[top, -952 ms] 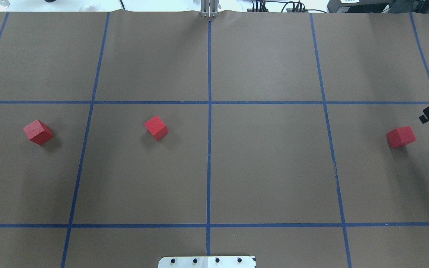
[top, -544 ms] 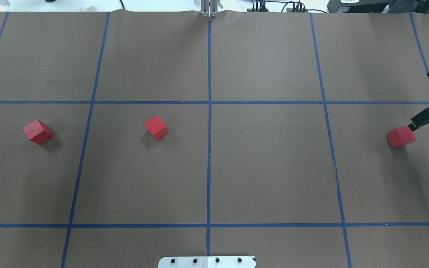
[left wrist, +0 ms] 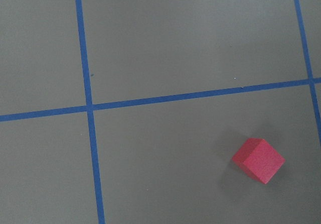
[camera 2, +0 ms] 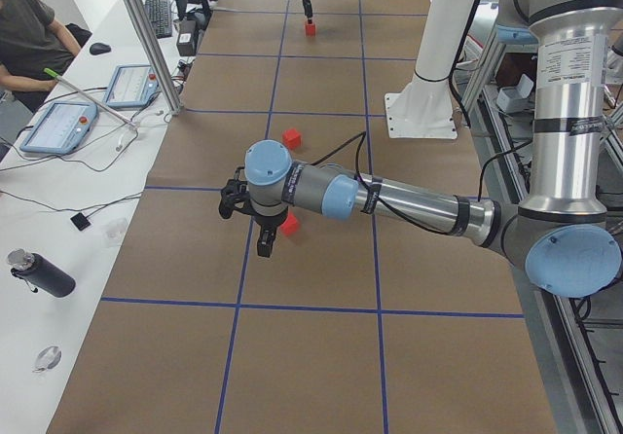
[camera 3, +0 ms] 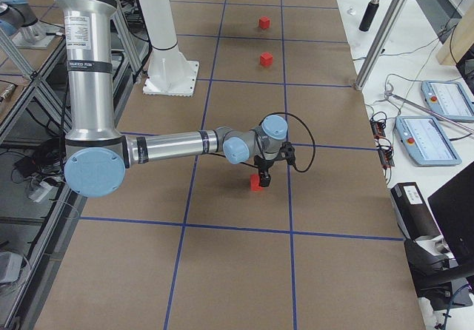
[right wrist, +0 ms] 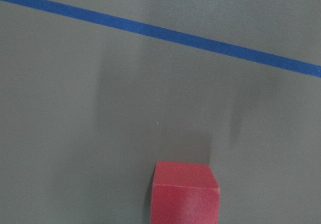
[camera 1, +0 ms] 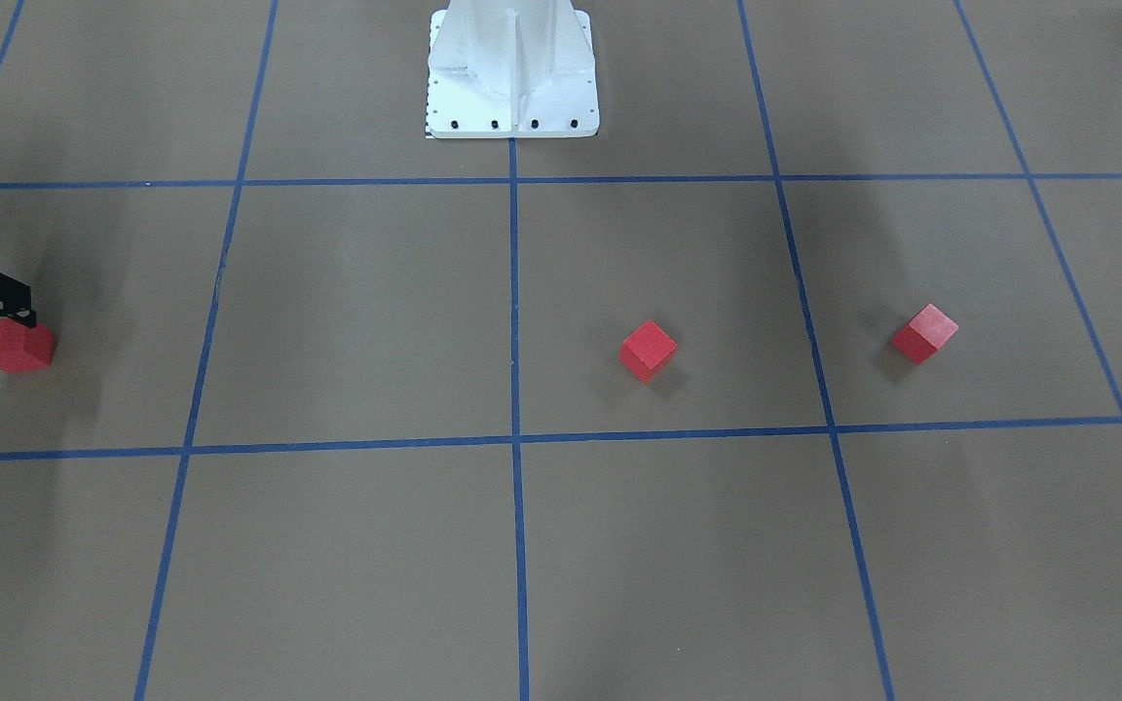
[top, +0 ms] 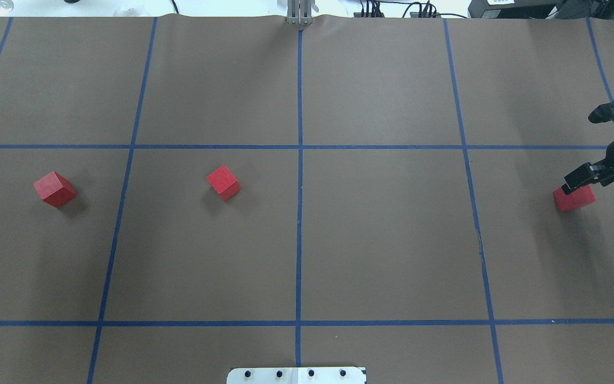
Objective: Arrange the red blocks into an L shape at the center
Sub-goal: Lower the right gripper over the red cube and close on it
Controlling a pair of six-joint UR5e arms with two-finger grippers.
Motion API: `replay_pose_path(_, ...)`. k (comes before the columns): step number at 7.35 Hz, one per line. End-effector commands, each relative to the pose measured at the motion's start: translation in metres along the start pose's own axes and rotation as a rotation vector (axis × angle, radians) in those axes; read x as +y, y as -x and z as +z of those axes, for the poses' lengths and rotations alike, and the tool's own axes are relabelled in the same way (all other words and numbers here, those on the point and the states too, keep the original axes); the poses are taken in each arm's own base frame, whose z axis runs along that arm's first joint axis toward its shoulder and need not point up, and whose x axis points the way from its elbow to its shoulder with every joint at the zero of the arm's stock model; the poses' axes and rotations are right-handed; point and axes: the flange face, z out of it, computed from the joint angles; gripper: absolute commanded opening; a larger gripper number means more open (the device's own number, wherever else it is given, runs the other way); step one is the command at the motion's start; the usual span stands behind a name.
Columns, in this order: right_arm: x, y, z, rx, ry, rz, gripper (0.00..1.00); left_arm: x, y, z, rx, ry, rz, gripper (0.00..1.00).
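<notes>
Three red blocks lie apart in the middle row of grid squares: one at the left [top: 54, 189], one left of the middle line [top: 224, 182], one at the far right [top: 574, 198]. The center [top: 299, 234] holds no block. My right gripper [top: 580, 152] is open at the right edge, one finger [top: 576, 180] just over the right block's far top edge. That block fills the bottom of the right wrist view [right wrist: 184, 193]. My left gripper [camera 2: 259, 232] hovers high near the left block [camera 2: 289, 224]; it is open. The left wrist view shows one block [left wrist: 258, 159].
The white robot base plate [top: 296, 375] sits at the near middle edge. A metal post [top: 300, 13] stands at the far edge on the middle line. A side table with tablets [camera 2: 58, 123] and a seated person [camera 2: 29, 35] lies beyond the far edge.
My right gripper has come in from the right edge, moving leftward, and one finger now overlaps the right block. The three blocks have not moved.
</notes>
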Motion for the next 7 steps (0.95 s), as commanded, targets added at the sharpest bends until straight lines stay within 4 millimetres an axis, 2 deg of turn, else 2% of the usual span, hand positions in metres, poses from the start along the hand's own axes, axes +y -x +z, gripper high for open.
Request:
replay_pose_path(1,-0.001,0.003,0.018,0.029,0.004,-0.010,0.99,0.000,0.001,0.001,0.000,0.002,-0.001,1.00)
replay_pose_path(4,0.001,-0.001,0.031,0.053,0.020,-0.011,0.96,0.003,0.002,0.002,-0.001,0.004,-0.003,1.00)
replay_pose_path(5,0.003,-0.004,0.034,0.057,0.024,-0.005,0.77,0.003,0.002,0.001,0.000,0.003,-0.002,1.00)
replay_pose_path(6,0.003,-0.006,0.036,0.057,0.029,-0.001,0.36,0.003,0.002,0.001,0.000,0.002,-0.001,1.00)
replay_pose_path(7,0.004,-0.006,0.036,0.056,0.030,-0.002,0.00,0.003,0.002,0.002,0.000,0.003,-0.002,1.00)
